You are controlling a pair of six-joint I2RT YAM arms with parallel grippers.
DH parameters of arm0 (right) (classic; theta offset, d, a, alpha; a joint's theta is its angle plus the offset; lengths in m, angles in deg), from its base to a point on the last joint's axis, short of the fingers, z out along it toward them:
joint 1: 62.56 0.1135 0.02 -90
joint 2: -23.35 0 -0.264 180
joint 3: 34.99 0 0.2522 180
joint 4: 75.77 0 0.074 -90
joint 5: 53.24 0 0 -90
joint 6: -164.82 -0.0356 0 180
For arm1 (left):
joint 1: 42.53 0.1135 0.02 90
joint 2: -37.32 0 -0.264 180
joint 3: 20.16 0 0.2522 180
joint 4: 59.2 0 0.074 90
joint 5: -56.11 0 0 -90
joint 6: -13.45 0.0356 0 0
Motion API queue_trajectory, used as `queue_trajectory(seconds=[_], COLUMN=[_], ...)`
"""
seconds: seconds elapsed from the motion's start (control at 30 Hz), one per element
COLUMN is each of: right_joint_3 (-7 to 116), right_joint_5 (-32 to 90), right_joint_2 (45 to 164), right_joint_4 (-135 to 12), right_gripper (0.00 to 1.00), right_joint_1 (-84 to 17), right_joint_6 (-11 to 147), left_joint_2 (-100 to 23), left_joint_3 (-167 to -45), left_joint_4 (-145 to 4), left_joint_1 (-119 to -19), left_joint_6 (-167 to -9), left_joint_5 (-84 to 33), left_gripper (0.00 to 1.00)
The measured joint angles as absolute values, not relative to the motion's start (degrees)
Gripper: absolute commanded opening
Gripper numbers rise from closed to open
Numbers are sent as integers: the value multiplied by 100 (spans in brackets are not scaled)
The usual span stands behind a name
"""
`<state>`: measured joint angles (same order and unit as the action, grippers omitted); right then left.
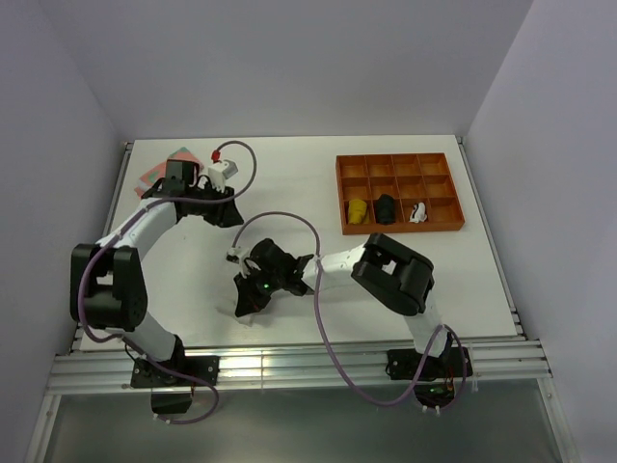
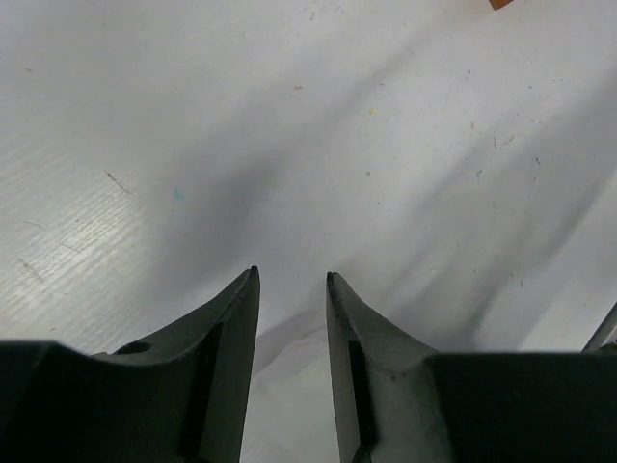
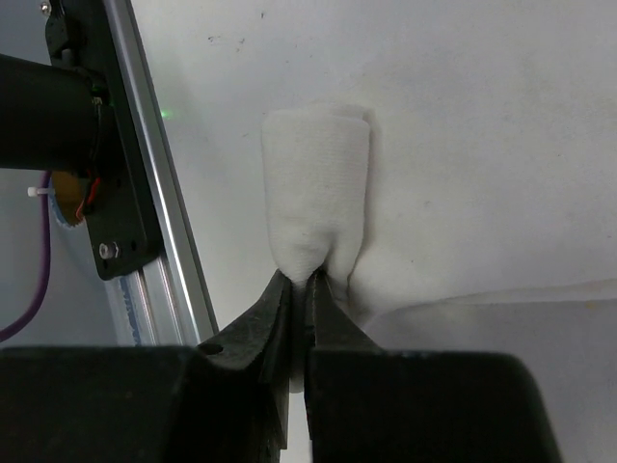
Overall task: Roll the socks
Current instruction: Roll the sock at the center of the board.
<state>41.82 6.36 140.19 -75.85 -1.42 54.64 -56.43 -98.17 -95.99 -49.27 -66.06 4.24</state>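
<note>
One camera sits high above and behind my arms and looks down at the whole table (image 1: 289, 183) from far off. One camera rides on my left wrist and looks out past my left pincer (image 2: 292, 275) at the table top, very near. One rides on my right wrist and looks past my right pincer (image 3: 307, 278) at a white sock (image 3: 316, 183), very near too. Its view and the high view both show the metal rail (image 3: 169, 231) at the table's near edge.

Before me lies a white table (image 1: 289, 183), with plain pale walls (image 1: 289, 58) on three sides. A metal rail (image 1: 318, 365) runs along its near edge, catching the light.
</note>
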Motion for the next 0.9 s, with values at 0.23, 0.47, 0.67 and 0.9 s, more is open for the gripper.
queue_trajectory(seconds=[0.23, 0.47, 0.67, 0.9], right_joint_3=[4416, 4899, 5349, 5657], right_joint_5=[442, 44, -378, -800], right_joint_2=[14152, 14357, 14620, 14823], right_joint_4=[-7229, -6538, -5959, -5422], right_gripper=[0, 0, 0, 0], right_joint_1=[-251, -400, -548, -802], right_joint_6=[5426, 5407, 5431, 5461], left_joint_2=[-4461, -3318, -2581, -1537], left_joint_3=[-9354, -8213, -7548, -6670], left_joint_4=[-9820, -10176, -10495, -10740], left_joint_1=[-4711, -4693, -4639, -4665], left_joint_6=[-5605, -3995, -2740, -1870], left_joint_5=[520, 413, 341, 546], left_gripper=[40, 42, 49, 53])
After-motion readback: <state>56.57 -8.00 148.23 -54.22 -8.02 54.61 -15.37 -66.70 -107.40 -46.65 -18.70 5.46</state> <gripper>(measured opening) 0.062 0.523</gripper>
